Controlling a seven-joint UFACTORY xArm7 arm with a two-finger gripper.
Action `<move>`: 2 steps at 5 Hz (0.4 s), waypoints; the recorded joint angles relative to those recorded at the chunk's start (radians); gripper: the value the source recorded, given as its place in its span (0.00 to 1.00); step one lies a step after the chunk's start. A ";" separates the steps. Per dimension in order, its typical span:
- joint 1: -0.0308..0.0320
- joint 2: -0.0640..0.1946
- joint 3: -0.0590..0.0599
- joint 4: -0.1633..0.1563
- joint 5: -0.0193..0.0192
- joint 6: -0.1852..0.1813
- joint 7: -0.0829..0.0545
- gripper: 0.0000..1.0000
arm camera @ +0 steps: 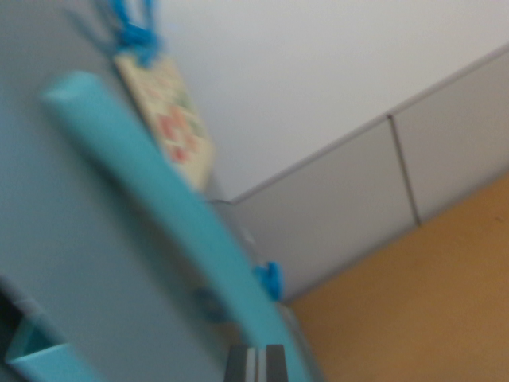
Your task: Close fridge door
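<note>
Wrist view is blurry and tilted, so many small parts are hard to make out. Only the tip of the gripper [254, 362] is seen, at the bottom middle of the frame, as two dark grey pieces with a pale strip between them; the rest is cut off, and it cannot be told if it is wide or closed. It is placed just under the lower end of the handle [171, 223]. The fridge door [71, 255] fills the left side of the frame as a smooth grey-blue face. A long, light blue handle is set across it, from upper left down to the bottom middle. A small card with pink flowers [171, 119] is hung by blue ties [134, 28] at the upper left. Grey wall panels [374, 191] are seen on the right, and an orange-brown floor [421, 302] at the lower right.
</note>
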 joint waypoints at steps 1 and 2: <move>0.0000 0.064 -0.018 0.027 0.0000 0.000 0.000 1.00; 0.0000 0.064 -0.018 0.027 0.0000 0.000 0.000 1.00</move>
